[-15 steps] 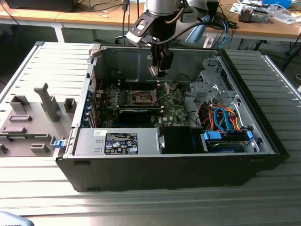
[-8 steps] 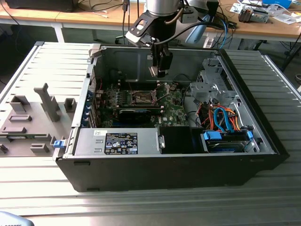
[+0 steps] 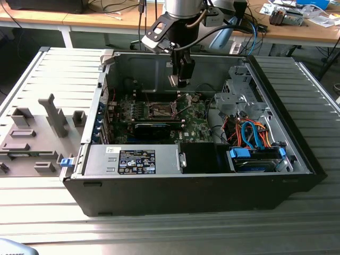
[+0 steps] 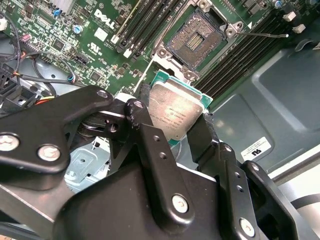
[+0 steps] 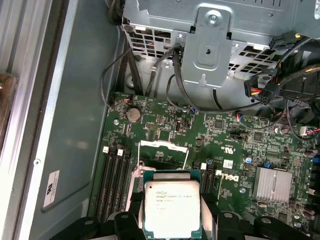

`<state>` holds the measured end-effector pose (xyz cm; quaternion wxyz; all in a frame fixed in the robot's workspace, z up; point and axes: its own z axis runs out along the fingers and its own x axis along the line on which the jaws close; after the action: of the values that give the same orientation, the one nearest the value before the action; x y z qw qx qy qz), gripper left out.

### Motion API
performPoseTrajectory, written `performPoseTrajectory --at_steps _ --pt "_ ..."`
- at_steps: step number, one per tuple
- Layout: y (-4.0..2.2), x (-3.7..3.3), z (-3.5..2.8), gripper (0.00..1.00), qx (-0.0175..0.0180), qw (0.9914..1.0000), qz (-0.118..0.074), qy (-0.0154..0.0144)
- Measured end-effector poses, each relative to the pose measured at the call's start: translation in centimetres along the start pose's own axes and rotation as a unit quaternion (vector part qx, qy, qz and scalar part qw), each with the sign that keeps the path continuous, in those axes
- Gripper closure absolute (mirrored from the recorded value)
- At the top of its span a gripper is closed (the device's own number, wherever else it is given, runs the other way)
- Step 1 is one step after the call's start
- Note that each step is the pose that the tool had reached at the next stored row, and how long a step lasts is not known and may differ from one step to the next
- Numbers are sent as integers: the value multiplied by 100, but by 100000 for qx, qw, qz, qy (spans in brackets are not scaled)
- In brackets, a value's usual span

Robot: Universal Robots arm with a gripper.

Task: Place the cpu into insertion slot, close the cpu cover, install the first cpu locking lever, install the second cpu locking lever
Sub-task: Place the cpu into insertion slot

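My gripper (image 3: 181, 79) hangs inside the open computer case (image 3: 212, 186), a little above the green motherboard (image 3: 194, 125). It is shut on the cpu (image 4: 175, 111), a flat square chip with a pale metal face, clamped by its edges between two black fingers (image 4: 202, 131). The first wrist view has the cpu (image 5: 171, 207) hovering over the near part of the insertion slot. In the second wrist view the insertion slot (image 4: 196, 38) lies bare, with a dark centre and silvery rim. The cpu cover (image 5: 163, 146) stands raised at the slot's edge. A thin locking lever (image 4: 265, 35) sticks out beside the slot.
Memory slots (image 5: 112, 175) flank the socket. A black expansion card (image 3: 154, 129) lies in front of it, then the power supply (image 3: 133, 159). A metal drive cage (image 3: 241, 98) and orange and blue cables (image 3: 255, 135) fill the exterior view's right. A grey fixture tray (image 3: 37, 133) sits outside the case.
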<state>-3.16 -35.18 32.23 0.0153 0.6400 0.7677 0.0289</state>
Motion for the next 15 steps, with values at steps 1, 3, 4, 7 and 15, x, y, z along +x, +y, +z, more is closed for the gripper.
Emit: performPoseTrajectory --at_steps 1,3,4,7,15 --pt "0 0 1 45 2 100000 71 -10" --pt "0 0 3 45 3 100000 147 -14" --pt "0 0 3 45 1 100000 176 -13" --pt "0 0 5 45 -1 100000 208 -19" --pt "-2 0 23 45 -3 100000 212 -14"
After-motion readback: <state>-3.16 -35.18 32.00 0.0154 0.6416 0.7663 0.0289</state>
